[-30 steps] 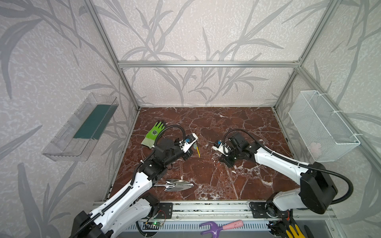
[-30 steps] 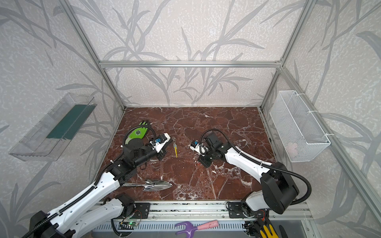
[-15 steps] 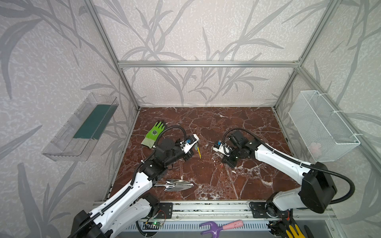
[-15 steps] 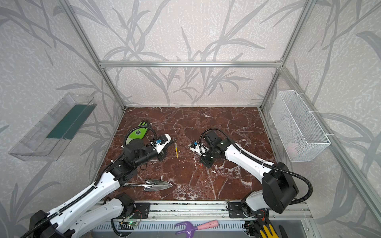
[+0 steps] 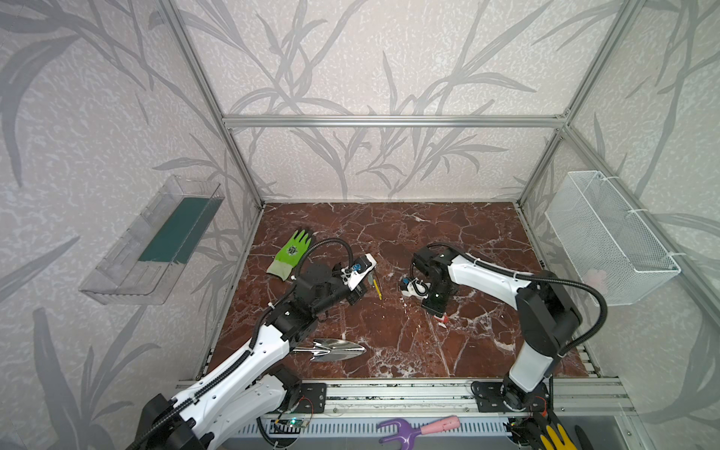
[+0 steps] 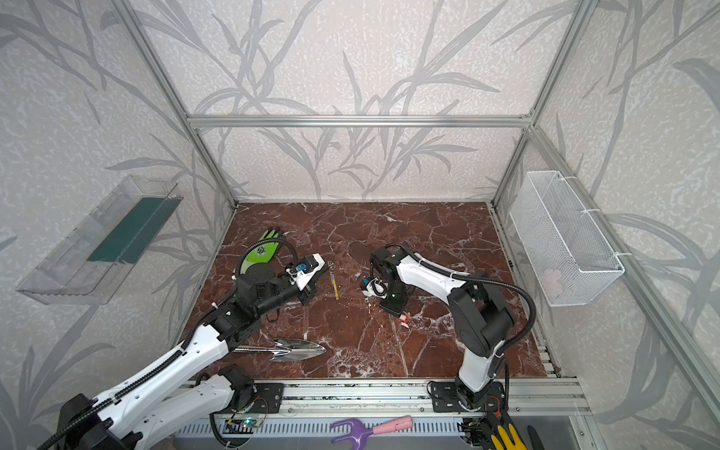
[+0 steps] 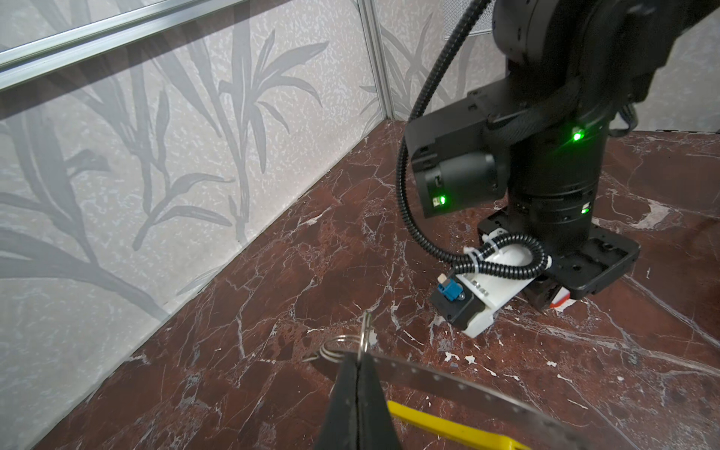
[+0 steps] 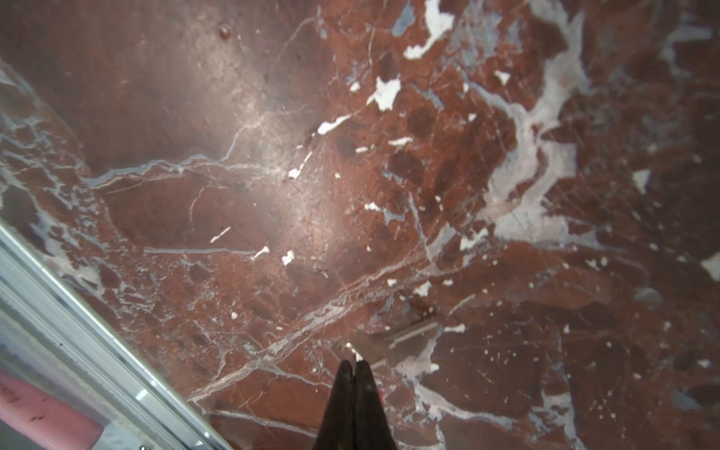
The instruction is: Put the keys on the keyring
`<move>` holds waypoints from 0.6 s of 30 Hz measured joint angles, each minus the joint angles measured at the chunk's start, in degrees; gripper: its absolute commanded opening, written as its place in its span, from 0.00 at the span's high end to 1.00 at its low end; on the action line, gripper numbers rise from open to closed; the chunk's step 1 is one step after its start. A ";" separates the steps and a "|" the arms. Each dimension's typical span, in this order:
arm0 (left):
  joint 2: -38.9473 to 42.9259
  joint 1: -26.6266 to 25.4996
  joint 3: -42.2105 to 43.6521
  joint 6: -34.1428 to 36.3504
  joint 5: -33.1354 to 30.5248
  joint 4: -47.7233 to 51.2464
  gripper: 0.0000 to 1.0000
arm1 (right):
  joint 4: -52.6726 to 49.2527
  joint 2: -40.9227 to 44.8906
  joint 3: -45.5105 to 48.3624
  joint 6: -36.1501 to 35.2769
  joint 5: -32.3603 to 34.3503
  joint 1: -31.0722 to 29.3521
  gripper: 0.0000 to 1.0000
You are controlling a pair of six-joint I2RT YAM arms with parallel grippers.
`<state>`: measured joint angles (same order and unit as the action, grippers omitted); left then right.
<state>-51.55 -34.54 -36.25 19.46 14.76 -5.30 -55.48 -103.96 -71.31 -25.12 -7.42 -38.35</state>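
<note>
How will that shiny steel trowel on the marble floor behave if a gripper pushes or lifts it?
The trowel looks like polished metal, so probably rigid and fairly heavy for its size. Its glossy finish on the smooth marble floor suggests easy sliding. The scooped blade may rock or pivot if nudged off-centre.

I can read no text, number or brand anywhere in my views. The glove bears a dark round emblem, too small to make out. The red tag shows a white label with nothing legible on it.
</note>
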 measured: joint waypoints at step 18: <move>-1.11 -0.28 0.00 -0.20 -1.86 -0.35 1.00 | 7.87 -6.56 -2.91 1.75 0.48 -1.73 0.77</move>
<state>-52.66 -34.83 -36.25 19.27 12.91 -5.65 -47.62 -110.52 -74.22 -23.38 -6.94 -40.07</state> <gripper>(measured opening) 0.048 0.172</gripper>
